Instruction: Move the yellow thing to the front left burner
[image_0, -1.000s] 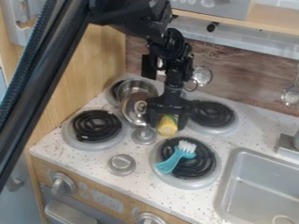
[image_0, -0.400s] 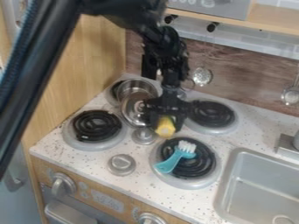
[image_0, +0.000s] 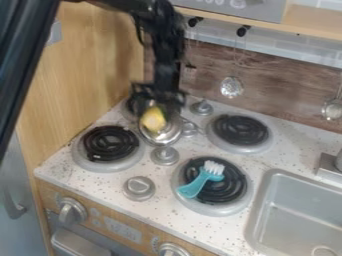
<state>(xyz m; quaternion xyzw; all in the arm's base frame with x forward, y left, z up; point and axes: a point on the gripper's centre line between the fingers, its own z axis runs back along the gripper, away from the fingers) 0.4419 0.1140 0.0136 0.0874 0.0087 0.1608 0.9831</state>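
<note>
Yellow thing (image_0: 153, 120) held up, seen against the silver lid (image_0: 171, 135).
By the picture's clock face, its long axis is set roughly 12 to 6, lower end pointed to 6; finer shape blurred. The gripper (image_0: 157, 106) is closed about its upper part, parted only by its width. The arm (image_0: 167, 55) is dropped nearly upright from 12, gripper aimed at 6; the front left burner (image_0: 111, 143) is placed at 8 from the thing.
</note>
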